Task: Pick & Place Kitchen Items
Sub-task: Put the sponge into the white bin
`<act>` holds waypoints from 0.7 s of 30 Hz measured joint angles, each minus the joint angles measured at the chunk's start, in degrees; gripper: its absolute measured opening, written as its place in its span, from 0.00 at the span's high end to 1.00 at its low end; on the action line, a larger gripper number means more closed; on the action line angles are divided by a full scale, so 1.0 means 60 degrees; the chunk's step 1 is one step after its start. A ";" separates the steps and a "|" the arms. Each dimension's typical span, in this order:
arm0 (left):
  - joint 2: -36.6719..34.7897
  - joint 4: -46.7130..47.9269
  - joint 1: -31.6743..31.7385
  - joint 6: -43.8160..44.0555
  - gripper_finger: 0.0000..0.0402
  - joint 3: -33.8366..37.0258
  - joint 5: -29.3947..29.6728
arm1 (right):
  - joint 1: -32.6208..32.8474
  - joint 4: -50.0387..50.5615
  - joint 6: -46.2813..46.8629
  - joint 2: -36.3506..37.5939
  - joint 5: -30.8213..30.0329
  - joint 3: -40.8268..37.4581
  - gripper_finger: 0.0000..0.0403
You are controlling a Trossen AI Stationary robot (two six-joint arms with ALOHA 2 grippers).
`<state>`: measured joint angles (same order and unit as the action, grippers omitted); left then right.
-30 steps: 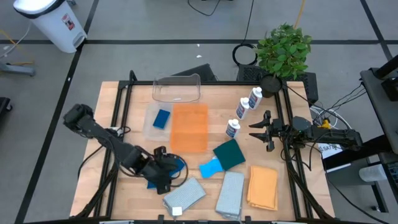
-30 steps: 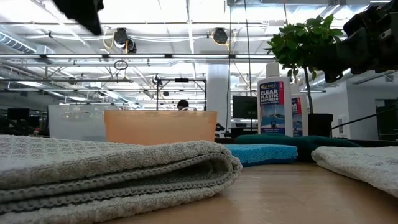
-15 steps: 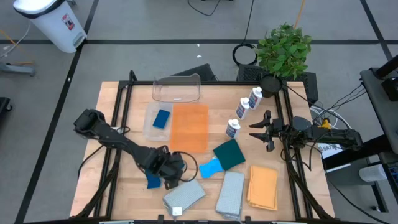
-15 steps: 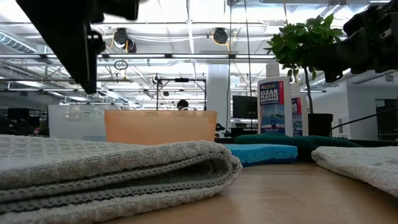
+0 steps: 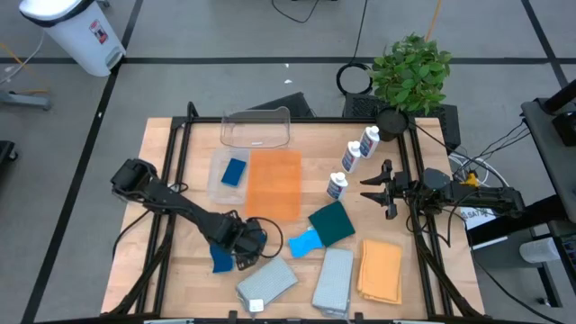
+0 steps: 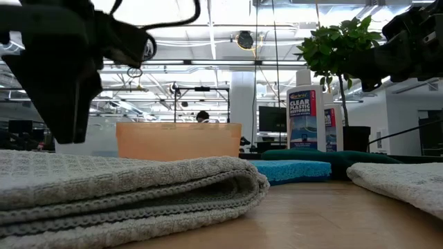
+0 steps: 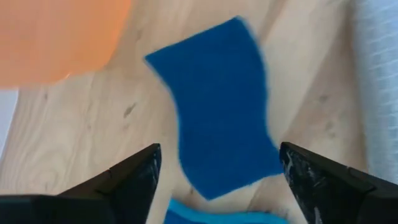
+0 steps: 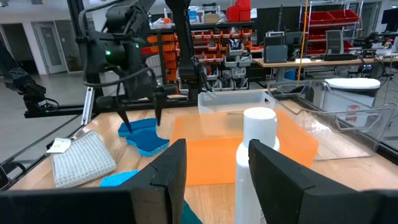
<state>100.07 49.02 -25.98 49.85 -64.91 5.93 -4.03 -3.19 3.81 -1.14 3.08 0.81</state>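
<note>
Table (image 5: pixel 162 144) holds the spread of kitchen items; orange plastic bin stands mid-table, grey cloth (image 5: pixel 267 283) at the near edge. Left gripper (image 5: pixel 241 255) has moved toward the centre over the last second and its fingers now stand wide open, empty, over a dark blue sponge (image 7: pixel 221 106) lying flat on the wood; a fresh pick looks imminent. Right gripper (image 5: pixel 372 190) waits beside the white bottles (image 5: pixel 337 185), fingers part-open, holding nothing.

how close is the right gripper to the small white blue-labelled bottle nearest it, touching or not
Apart. The high view shows bare table between the right gripper and the small white blue-labelled bottle.
</note>
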 joint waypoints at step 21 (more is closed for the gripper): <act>-0.0035 -0.2302 0.0380 0.0119 0.02 0.1515 -0.0555 | 0.0002 -0.0002 -0.0001 -0.0001 0.0001 0.0001 0.64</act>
<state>99.86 35.20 -23.70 50.57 -55.82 2.60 -4.02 -3.20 3.80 -1.14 3.09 0.81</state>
